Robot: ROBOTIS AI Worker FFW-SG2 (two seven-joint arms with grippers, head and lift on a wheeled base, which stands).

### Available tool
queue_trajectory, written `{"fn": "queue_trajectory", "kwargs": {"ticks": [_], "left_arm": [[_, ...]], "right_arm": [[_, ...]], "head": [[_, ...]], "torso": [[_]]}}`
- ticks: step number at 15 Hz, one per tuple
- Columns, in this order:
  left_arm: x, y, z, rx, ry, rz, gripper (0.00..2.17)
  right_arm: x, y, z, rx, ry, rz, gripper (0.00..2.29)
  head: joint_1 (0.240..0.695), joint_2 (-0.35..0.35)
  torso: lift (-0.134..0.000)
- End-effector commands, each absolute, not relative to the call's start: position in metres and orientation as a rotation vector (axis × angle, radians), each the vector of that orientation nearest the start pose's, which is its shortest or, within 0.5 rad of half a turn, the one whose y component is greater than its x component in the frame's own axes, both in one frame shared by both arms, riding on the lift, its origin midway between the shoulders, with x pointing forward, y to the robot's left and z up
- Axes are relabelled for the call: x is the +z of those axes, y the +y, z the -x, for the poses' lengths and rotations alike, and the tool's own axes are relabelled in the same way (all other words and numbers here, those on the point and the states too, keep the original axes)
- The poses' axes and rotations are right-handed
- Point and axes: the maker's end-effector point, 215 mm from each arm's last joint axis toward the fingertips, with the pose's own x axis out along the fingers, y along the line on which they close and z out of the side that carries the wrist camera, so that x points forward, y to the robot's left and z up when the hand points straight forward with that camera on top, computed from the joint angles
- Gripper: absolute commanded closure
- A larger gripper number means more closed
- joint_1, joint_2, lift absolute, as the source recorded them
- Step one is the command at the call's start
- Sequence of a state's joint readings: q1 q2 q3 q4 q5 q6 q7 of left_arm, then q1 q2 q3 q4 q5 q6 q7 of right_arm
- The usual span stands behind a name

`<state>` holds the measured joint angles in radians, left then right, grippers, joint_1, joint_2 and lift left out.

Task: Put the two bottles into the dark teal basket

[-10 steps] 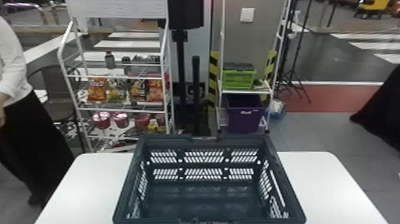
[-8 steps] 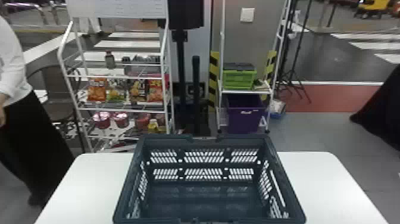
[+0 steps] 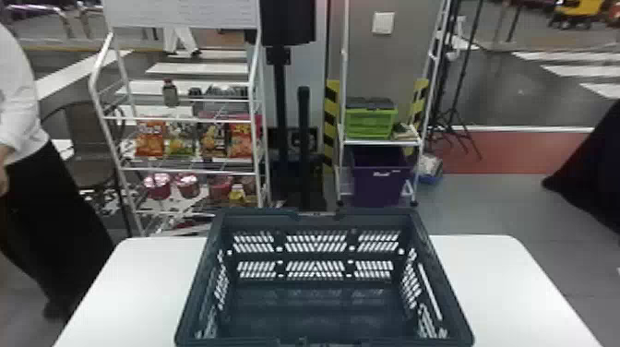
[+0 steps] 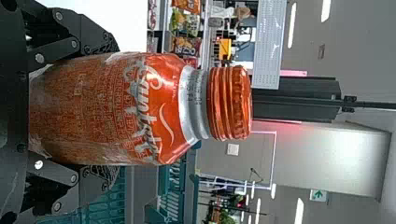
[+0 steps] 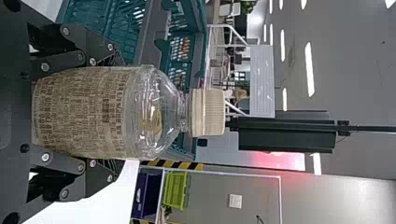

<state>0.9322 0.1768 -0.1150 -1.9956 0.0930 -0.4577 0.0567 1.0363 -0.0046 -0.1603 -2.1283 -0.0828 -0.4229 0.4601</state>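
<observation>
Holds: orange bottle (image 4: 116, 109), clamped in left fingers (image 4: 95, 35); clear bottle (image 5: 107, 112) (beige cap (image 5: 208, 112)), clamped in right fingers (image 5: 97, 44). Faces: basket (image 3: 258, 215) on surface (image 3: 503, 281).

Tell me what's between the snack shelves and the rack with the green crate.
The head view shows two black posts and a black-and-yellow striped strip between the snack shelves and that rack.

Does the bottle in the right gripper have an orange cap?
No, the bottle between the right gripper's fingers has a beige cap.
</observation>
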Motion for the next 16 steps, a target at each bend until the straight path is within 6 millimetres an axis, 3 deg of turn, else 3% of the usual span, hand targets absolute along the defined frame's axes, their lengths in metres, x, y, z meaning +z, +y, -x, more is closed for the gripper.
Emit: {"fn": "queue_trajectory", "kwargs": {"ticks": [1,4,7,9,16], "left_arm": [[-0.391,0.195,-0.281,-0.118,0.073,0.062,2.12],[-0.393,0.192,-0.279,-0.129,0.073,0.061,2.12],[-0.393,0.192,-0.275,-0.143,0.078,0.05,2.12],[-0.392,0.194,-0.27,-0.148,0.071,0.05,2.12],[-0.393,0.197,-0.26,-0.167,0.067,0.044,2.12]], "right_arm": [[-0.336,-0.204,-0.261,0.349,0.024,0.046,1.78],[-0.301,-0.188,-0.275,0.367,-0.028,0.03,1.78],[-0.27,-0.182,-0.305,0.358,-0.066,0.018,1.78],[-0.268,-0.18,-0.332,0.351,-0.033,0.025,1.78],[-0.258,-0.147,-0.396,0.389,-0.056,0.119,1.78]], "head": [[0.499,0.0],[0.499,0.0],[0.499,0.0],[0.499,0.0],[0.499,0.0]], "torso": [[0.0],[0.0],[0.0],[0.0],[0.0]]}}
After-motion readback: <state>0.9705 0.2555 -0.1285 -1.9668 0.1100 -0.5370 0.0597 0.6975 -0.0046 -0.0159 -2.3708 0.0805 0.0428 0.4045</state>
